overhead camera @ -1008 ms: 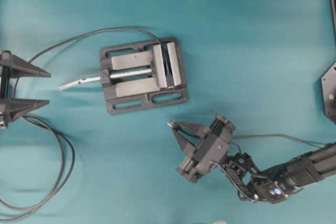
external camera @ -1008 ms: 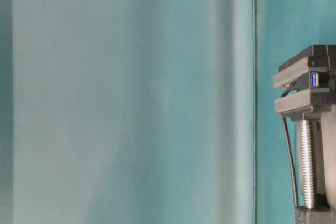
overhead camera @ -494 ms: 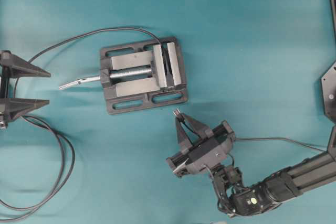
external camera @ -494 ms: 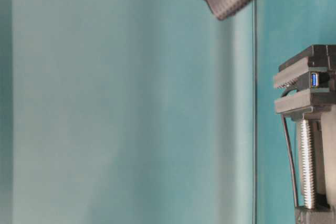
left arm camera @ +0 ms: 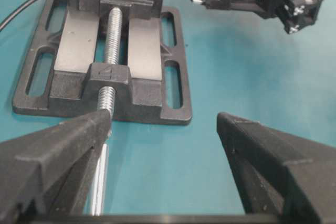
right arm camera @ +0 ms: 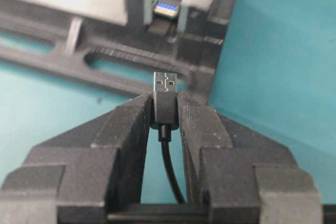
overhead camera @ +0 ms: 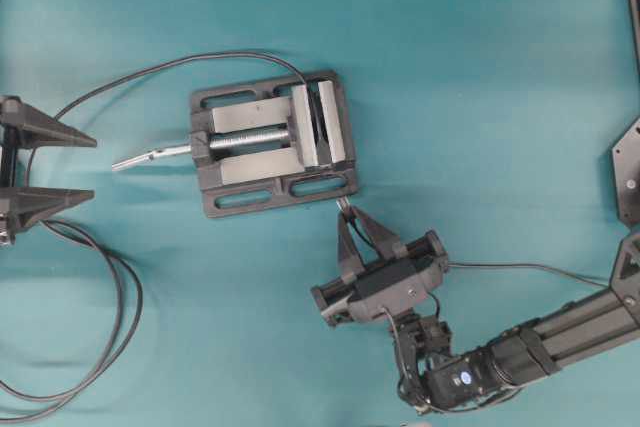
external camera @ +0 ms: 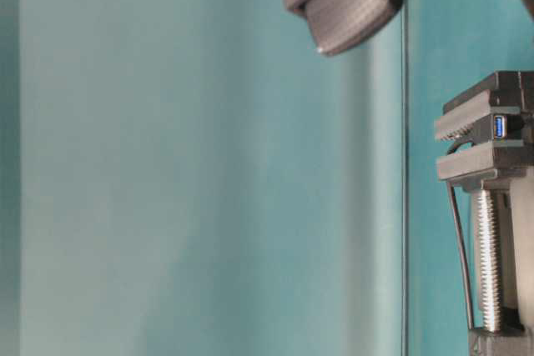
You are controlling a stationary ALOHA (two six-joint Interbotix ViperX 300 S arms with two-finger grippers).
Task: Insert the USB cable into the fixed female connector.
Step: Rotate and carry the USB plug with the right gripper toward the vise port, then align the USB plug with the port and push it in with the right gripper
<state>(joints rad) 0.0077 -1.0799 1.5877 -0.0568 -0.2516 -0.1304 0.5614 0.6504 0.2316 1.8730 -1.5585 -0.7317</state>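
Jaws on the right gripper (right arm camera: pixel 166 109) are pinching the plug of the USB cable (right arm camera: pixel 165 103), silver tip poking out front, thin cable trailing back between the fingers. Left gripper (left arm camera: pixel 163 145) has its jaws spread wide, holding nothing, parked well off from the action.

Straight ahead of the right jaws and a bit up-left sits the fixed female connector (right arm camera: pixel 166 10), blue insert visible, clamped between the cheeks of the vise (overhead camera: pixel 272 143) on the desk (overhead camera: pixel 480 77). Plug isn't touching it yet, there's a gap.

What could go sideways, I'd say: the tip looks slightly off-line from the socket, so pushing forward as is could bump the vise base or the socket rim. The plug could also slip back or twist in the pinch if it jams. Can't tell if the plug's orientation matches the socket.

Only "container" here is the vise, holding just the connector.
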